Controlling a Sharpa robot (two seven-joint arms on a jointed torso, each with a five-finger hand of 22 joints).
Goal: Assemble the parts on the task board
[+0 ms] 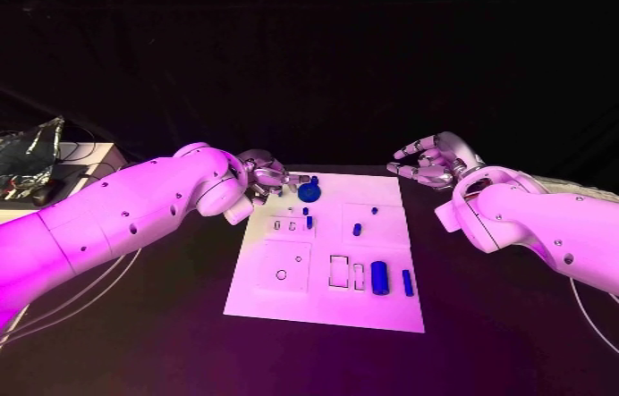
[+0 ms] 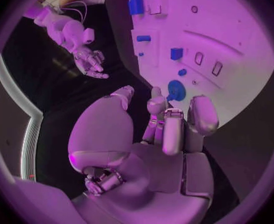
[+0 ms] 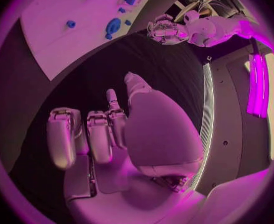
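Note:
The white task board (image 1: 323, 302) lies in the middle of the black table. At its far left corner sits a round blue part (image 1: 309, 192), also seen in the left wrist view (image 2: 176, 90). My left hand (image 1: 265, 177) hovers right beside it, its fingertips (image 2: 157, 98) close to the part and nothing in its grasp; I cannot tell whether they touch. A blue cylinder (image 1: 379, 277) and a thin blue bar (image 1: 408, 282) lie at the board's near right. My right hand (image 1: 432, 164) hangs off the board's far right corner with its fingers apart and empty.
Several small blue pieces (image 1: 358, 229) stand around the board's middle, beside outlined slots (image 1: 339, 271) and a ring mark (image 1: 282, 275). Cables and a silvery object (image 1: 32, 159) sit at the table's far left. Black table (image 1: 490, 324) surrounds the board.

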